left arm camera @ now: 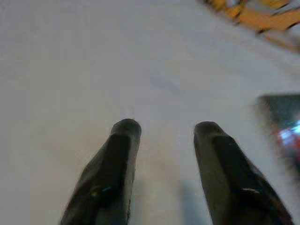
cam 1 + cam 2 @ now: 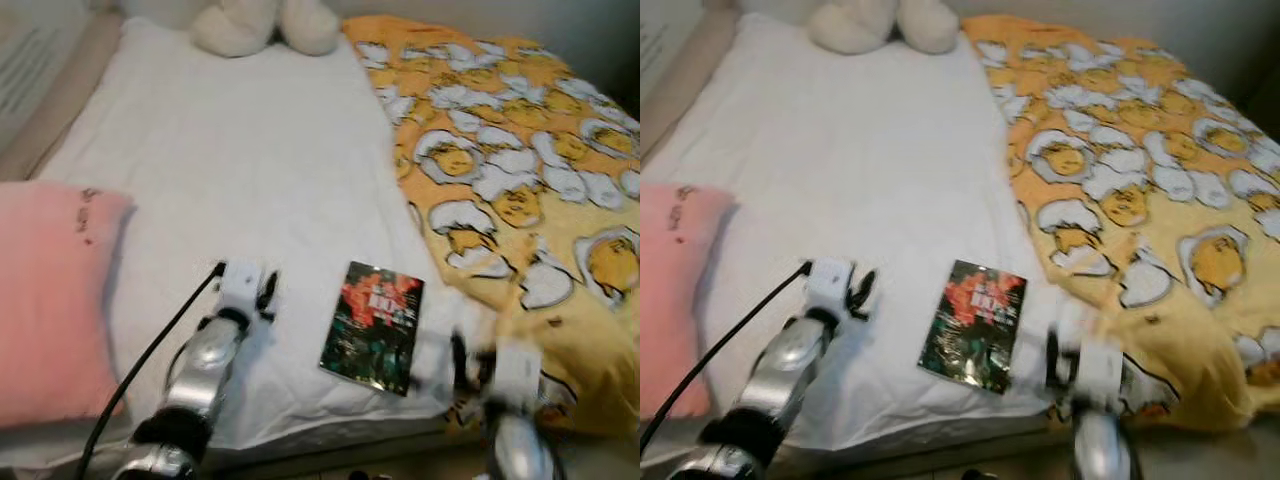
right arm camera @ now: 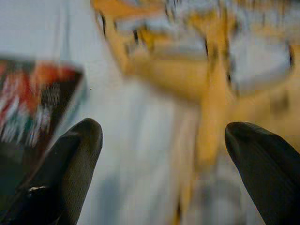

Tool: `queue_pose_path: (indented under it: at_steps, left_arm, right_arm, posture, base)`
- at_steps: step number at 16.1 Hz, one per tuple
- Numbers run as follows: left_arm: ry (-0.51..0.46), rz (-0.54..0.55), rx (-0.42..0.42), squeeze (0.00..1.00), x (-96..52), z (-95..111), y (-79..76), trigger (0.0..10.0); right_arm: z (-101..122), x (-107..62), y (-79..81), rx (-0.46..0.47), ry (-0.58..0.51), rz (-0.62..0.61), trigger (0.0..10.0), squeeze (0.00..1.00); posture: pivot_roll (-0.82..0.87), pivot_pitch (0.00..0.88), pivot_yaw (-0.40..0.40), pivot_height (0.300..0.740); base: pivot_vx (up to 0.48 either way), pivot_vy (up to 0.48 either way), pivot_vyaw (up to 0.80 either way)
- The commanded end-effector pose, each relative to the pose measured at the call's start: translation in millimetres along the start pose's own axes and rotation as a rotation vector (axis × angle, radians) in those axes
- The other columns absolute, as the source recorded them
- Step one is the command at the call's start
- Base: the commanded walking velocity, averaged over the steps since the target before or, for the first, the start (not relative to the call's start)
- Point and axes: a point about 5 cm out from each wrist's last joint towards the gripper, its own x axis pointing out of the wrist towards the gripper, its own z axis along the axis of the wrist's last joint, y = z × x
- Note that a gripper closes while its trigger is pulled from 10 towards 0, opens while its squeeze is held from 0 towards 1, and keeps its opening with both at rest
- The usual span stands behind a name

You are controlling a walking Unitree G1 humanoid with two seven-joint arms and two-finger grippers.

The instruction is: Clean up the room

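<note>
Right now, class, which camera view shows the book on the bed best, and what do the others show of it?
The left eye view: the whole book lies flat on the white sheet, cover up. The right eye view shows the same. The left wrist view catches a blurred corner; the right wrist view a blurred part beside one finger.

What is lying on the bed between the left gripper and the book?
Nothing: between the left gripper and the book there is bare white sheet, as the left eye view shows.
</note>
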Motion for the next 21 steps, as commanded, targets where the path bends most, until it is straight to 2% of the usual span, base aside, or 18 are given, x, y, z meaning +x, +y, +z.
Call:
queue_pose_path:
  at_steps: [1, 3, 4, 6, 8, 9, 10, 12, 14, 15, 16, 18, 19, 20, 21]
  left_arm:
    - [0.014, -0.010, -0.012, 1.00, -0.3, -4.6, -5.1, 10.0]
    - [0.018, -0.021, -0.043, 1.00, 4.2, -4.5, -11.7, 10.0]
    - [0.022, -0.036, -0.064, 1.00, 8.1, -3.8, -21.1, 10.0]
    - [0.030, -0.030, -0.098, 1.00, 12.6, -2.3, -27.5, 10.0]
    - [0.061, 0.005, -0.133, 1.00, 16.7, -3.6, -29.3, 10.0]
    - [0.069, 0.019, -0.133, 1.00, 17.7, -3.7, -28.7, 10.0]
    - [0.081, 0.047, -0.136, 0.00, 18.5, -4.5, -24.4, 10.0]
    - [0.129, 0.083, -0.102, 0.00, 20.2, -7.0, -8.0, 10.0]
    - [0.136, 0.087, 0.010, 0.00, 19.1, -7.8, 6.1, 10.0]
    - [0.137, 0.087, 0.020, 0.00, 18.4, -8.4, 8.3, 10.0]
    - [0.136, 0.110, 0.009, 0.00, 13.8, -12.4, 17.2, 10.0]
    - [0.164, 0.209, -0.096, 0.00, -14.4, -42.4, 39.8, 10.0]
    - [0.178, 0.242, -0.152, 0.00, -25.0, -53.7, 42.4, 10.0]
    - [0.184, 0.255, -0.181, 0.00, -29.0, -58.2, 42.4, 10.0]
    - [0.267, 0.300, -0.473, 0.00, -49.1, -88.3, 32.5, 10.0]
  right_arm:
    - [10.5, 2.1, -1.0, 0.021, -0.040, 0.008, 10.0, 1.00]
    - [8.8, -11.2, 0.8, 0.068, -0.009, 0.018, 10.0, 1.00]
    - [7.9, -14.8, 4.0, 0.092, 0.016, 0.054, 10.0, 1.00]
    - [11.4, -13.2, 10.7, 0.079, 0.019, 0.115, 10.0, 1.00]
    - [19.7, -8.2, 21.4, 0.028, 0.005, 0.182, 10.0, 0.00]
    - [21.4, -7.4, 23.6, 0.014, 0.003, 0.199, 10.0, 0.00]
    - [23.2, -7.4, 25.7, -0.002, -0.001, 0.221, 10.0, 0.00]
    - [26.8, -12.7, 34.8, -0.017, -0.003, 0.325, 10.0, 0.00]
    - [17.0, -25.0, 40.8, -0.073, 0.050, 0.422, 10.0, 0.00]
    - [15.6, -27.5, 40.8, -0.081, 0.055, 0.431, 10.0, 0.00]
    - [13.4, -32.6, 40.5, -0.081, 0.066, 0.437, 10.0, 0.00]
    - [7.8, -39.4, 36.3, -0.079, 0.103, 0.449, 10.0, 0.00]
    - [5.9, -42.2, 33.2, -0.082, 0.116, 0.452, 10.0, 0.00]
    - [5.2, -43.6, 31.5, -0.082, 0.121, 0.453, 10.0, 0.00]
    - [-0.7, -47.5, 30.3, -0.087, 0.158, 0.488, 10.0, 0.00]
  posture:
    - [0.08, 0.098, -0.061, 0.740]
    - [0.06, 0.100, -0.047, 0.740]
    - [0.06, 0.099, -0.043, 0.740]
    - [0.05, 0.100, -0.042, 0.740]
    - [0.06, 0.107, -0.047, 0.740]
    - [0.06, 0.111, -0.050, 0.740]
    - [0.06, 0.118, -0.053, 0.740]
    - [0.05, 0.138, -0.065, 0.740]
    - [0.02, 0.159, -0.078, 0.740]
    - [0.02, 0.159, -0.078, 0.740]
    - [0.01, 0.165, -0.082, 0.740]
    - [0.03, 0.174, -0.089, 0.740]
    - [0.04, 0.181, -0.099, 0.740]
    - [0.05, 0.185, -0.107, 0.740]
    - [0.06, 0.190, -0.131, 0.740]
  base:
    - [0.000, -0.472, 0.00]
    - [0.000, -0.472, 0.00]
    - [0.000, -0.472, 0.00]
    - [0.000, -0.472, 0.00]
    - [0.000, -0.467, 0.00]
    - [0.000, -0.435, 0.00]
    - [0.000, 0.000, 0.00]
    - [0.000, 0.000, 0.00]
    - [0.000, 0.000, 0.00]
    - [0.000, 0.000, 0.00]
    - [0.000, 0.000, 0.00]
    - [0.000, 0.000, 0.00]
    - [0.000, 0.000, 0.00]
    - [0.000, 0.000, 0.00]
    - [0.000, 0.000, 0.00]
